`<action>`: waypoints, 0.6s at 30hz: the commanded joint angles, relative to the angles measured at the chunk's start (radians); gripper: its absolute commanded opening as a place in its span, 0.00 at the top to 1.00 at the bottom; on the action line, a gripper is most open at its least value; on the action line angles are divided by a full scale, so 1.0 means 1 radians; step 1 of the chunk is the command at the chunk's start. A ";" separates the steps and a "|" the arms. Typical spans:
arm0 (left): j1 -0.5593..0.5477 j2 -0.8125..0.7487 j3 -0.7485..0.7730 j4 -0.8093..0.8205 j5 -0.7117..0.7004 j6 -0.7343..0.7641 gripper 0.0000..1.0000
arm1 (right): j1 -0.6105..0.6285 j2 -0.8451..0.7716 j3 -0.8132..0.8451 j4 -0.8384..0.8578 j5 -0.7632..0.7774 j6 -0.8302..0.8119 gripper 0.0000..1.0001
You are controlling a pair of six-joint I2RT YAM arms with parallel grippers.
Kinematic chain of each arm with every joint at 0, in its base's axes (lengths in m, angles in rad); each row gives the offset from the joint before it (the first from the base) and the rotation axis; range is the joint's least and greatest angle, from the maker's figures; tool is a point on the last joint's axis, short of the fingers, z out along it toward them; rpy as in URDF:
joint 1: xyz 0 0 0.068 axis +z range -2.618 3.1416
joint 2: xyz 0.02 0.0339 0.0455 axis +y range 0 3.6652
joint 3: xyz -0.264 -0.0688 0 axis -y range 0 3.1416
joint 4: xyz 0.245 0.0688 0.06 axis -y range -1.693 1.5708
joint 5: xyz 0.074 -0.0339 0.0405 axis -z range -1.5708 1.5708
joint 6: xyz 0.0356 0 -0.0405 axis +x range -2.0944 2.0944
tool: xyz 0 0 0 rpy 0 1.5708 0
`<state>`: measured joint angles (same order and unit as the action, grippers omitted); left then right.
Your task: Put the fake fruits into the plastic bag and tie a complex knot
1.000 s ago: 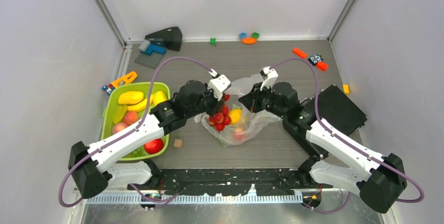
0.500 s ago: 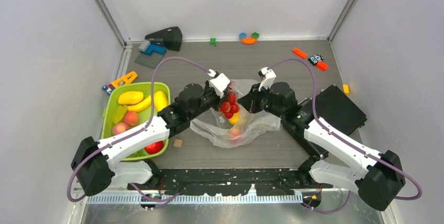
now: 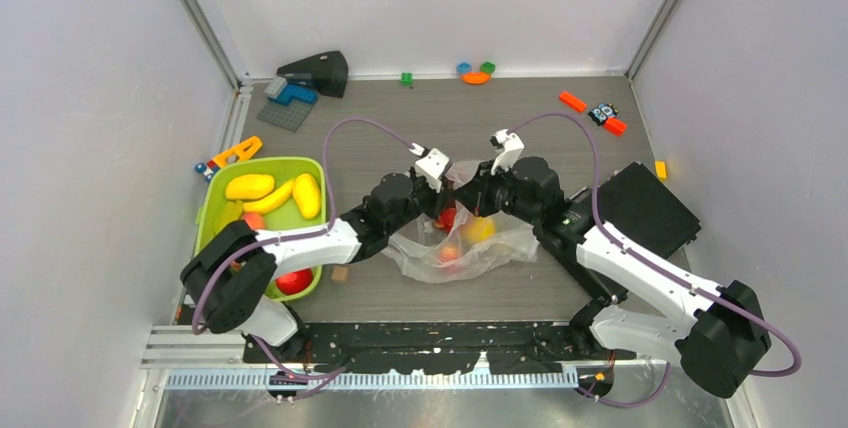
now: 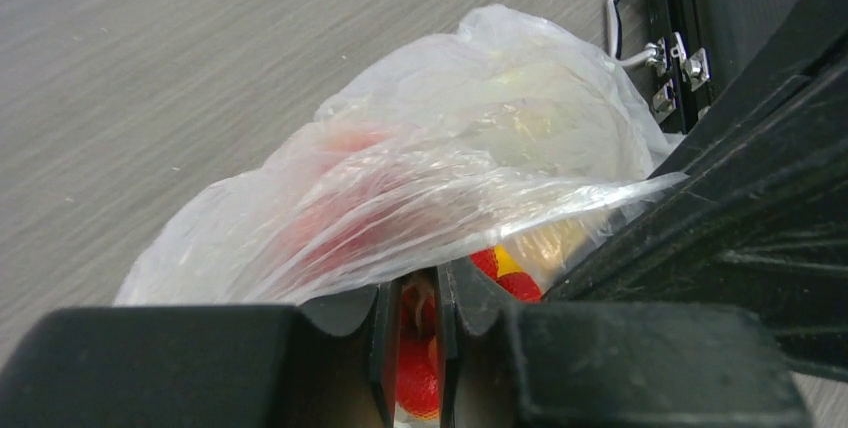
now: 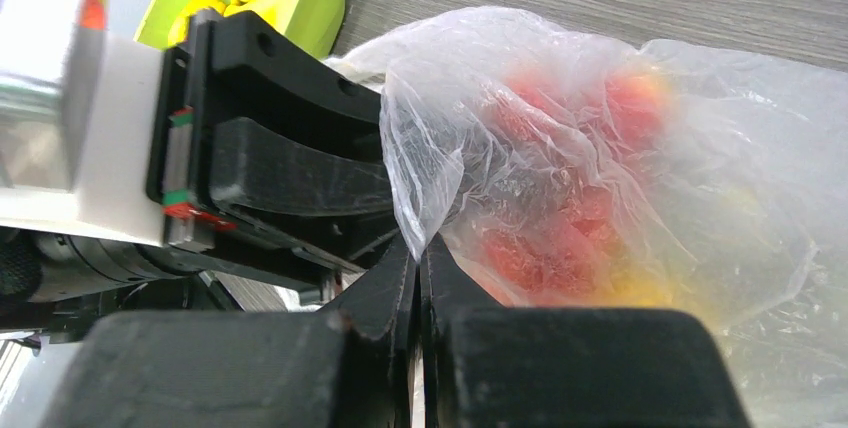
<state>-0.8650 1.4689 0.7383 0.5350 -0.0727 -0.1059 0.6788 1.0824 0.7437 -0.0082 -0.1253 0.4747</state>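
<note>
**A:** Far left of the grey worktop (image 3: 420,118)?

**B:** Lime-green plastic tray (image 3: 213,198). In it are glossy yellow fake fruits (image 3: 249,186) and a red plastic apple (image 3: 293,281) at the near end. A small tan cube (image 3: 340,274) sits just beside the tray's near right corner.

**A:** Left gripper (image 4: 412,293)?

**B:** It reaches to the mouth of the thin transparent plastic bag (image 4: 450,158). The jaws are clenched to a narrow slit on a cluster of red plastic strawberries (image 4: 416,388), and the red shows in the gap. The bag's film drapes over the fingertips.

**A:** Where is the bag?

**B:** It lies mid-worktop (image 3: 480,253), between the two grippers and touching both. Through the film I see a yellow fruit (image 3: 480,229) and a small red-orange fruit (image 3: 450,254) resting inside.

**A:** Right gripper (image 5: 418,253)?

**B:** The jaws are clenched on a fold of the bag's rim and pinch the film. The wrist view shows blurred red and yellow shapes behind the plastic; I cannot tell which fruits they are.

**A:** Further right?

**B:** A black hard case (image 3: 655,210) lies flat under the right arm, with its metal latches toward the bag.
</note>
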 commanded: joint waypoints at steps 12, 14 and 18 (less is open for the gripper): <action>-0.009 -0.008 0.025 0.021 0.007 -0.082 0.54 | 0.005 0.019 0.004 0.057 0.047 -0.002 0.95; -0.009 -0.033 0.021 -0.007 -0.014 -0.070 0.44 | 0.005 0.019 -0.001 0.063 0.052 0.001 0.95; -0.009 -0.085 0.022 -0.080 -0.006 -0.049 0.32 | 0.005 0.016 -0.003 0.066 0.054 0.002 0.95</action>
<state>-0.8612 1.4586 0.7418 0.4957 -0.0971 -0.1802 0.6800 1.1023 0.7383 -0.0166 -0.1024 0.4744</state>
